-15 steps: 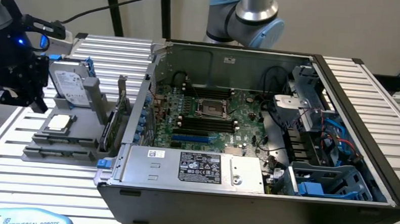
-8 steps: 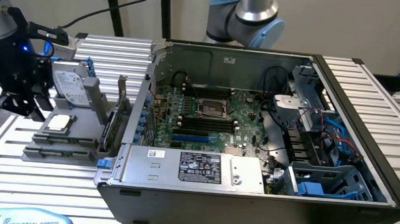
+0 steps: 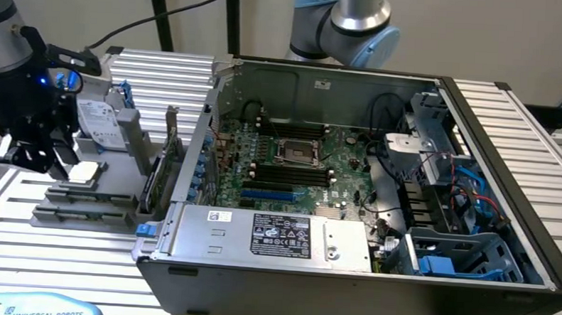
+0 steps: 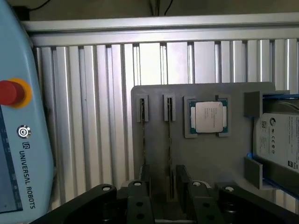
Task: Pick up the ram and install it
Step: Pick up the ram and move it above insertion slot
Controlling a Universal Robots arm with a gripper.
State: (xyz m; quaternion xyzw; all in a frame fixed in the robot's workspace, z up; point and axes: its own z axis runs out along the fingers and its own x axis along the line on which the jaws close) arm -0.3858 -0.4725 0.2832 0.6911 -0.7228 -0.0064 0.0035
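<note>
The end effector [image 3: 42,163] is hovering over the gray holder [image 4: 219,158] on the slatted table [image 4: 93,116], its fingers [image 4: 140,196] standing wide apart. The ram [image 4: 169,144] is standing on edge in a holder slot, running between those fingers, seemingly touching neither. Beside it a silver processor [image 4: 208,116] is lying in its recess. A hard drive [image 4: 280,140] is carrying a label I cannot read. A light-blue pendant [image 4: 23,154] is showing "UNIVERSAL ROBOTS" beside a red button [image 4: 8,92]. The open computer case [image 3: 485,149] is sitting at the exterior view's right.
</note>
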